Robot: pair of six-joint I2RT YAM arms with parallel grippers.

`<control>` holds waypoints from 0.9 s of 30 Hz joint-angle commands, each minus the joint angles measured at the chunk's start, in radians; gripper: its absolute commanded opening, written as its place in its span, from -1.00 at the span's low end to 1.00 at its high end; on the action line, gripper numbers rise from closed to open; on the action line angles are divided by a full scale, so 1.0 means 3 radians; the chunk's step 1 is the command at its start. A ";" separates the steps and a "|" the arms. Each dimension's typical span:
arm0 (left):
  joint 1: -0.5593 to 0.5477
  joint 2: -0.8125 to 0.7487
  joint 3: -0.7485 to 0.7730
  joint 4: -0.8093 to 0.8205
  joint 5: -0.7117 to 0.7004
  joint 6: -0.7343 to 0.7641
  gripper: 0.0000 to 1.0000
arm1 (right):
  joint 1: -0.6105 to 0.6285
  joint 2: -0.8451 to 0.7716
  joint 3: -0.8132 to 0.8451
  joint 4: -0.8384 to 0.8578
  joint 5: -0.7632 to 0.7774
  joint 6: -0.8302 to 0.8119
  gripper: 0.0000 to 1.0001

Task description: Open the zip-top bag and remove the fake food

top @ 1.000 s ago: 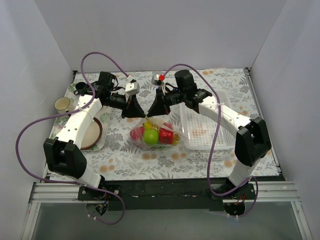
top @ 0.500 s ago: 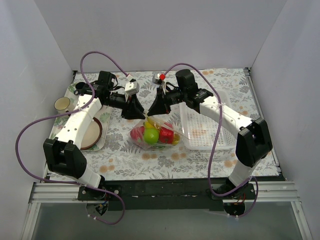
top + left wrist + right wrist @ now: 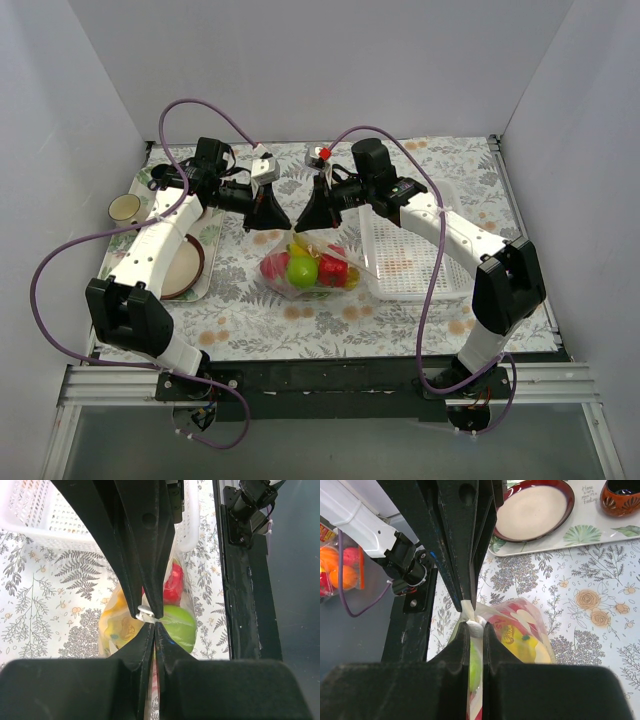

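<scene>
The zip-top bag (image 3: 310, 268) hangs by its top edge over the middle of the floral cloth. Inside is the fake food: a green apple (image 3: 302, 272), a red pepper (image 3: 333, 270), a yellow banana (image 3: 297, 249) and a pink-red fruit (image 3: 273, 266). My left gripper (image 3: 287, 231) and right gripper (image 3: 299, 231) meet tip to tip over the bag's top. The left wrist view shows the left gripper (image 3: 154, 623) shut on the bag's top strip, with the apple (image 3: 179, 627) below. The right wrist view shows the right gripper (image 3: 476, 625) shut on the same edge at a white zip tab (image 3: 475, 627).
A white perforated basket (image 3: 412, 250) stands right of the bag. A tray (image 3: 196, 290) at the left holds a dark-rimmed plate (image 3: 183, 266). A cream mug (image 3: 125, 208) and a second mug (image 3: 160, 177) stand behind it. White walls enclose the table.
The left gripper has shifted slightly back and up, and the right gripper barely moved. The bag stays held in about the same place.
</scene>
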 commanded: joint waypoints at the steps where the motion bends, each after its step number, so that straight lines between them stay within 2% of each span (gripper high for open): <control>1: -0.0033 -0.0089 0.0145 0.0143 0.0182 -0.0124 -1.00 | 0.0021 -0.0128 0.0068 0.0058 0.0032 0.0011 -0.97; 9: 0.0094 -0.0099 0.0354 0.0255 -0.0099 -0.0344 -1.00 | 0.0011 -0.0245 -0.0049 -0.0341 0.0292 -0.0337 -0.97; 17: 0.0411 0.0044 0.0845 0.0623 -0.0206 -0.0762 -1.00 | -0.0194 -0.0419 -0.0402 -0.0127 0.0349 -0.0205 -0.97; 26: 0.0816 0.0044 0.0401 0.1257 -0.0416 -0.0922 -1.00 | -0.0245 -0.0532 -0.0545 -0.0193 0.0563 -0.0281 -0.97; 27: 0.0957 0.0044 0.0375 0.1308 -0.0436 -0.0942 -1.00 | -0.0245 -0.0542 -0.0566 -0.0198 0.0599 -0.0286 -0.97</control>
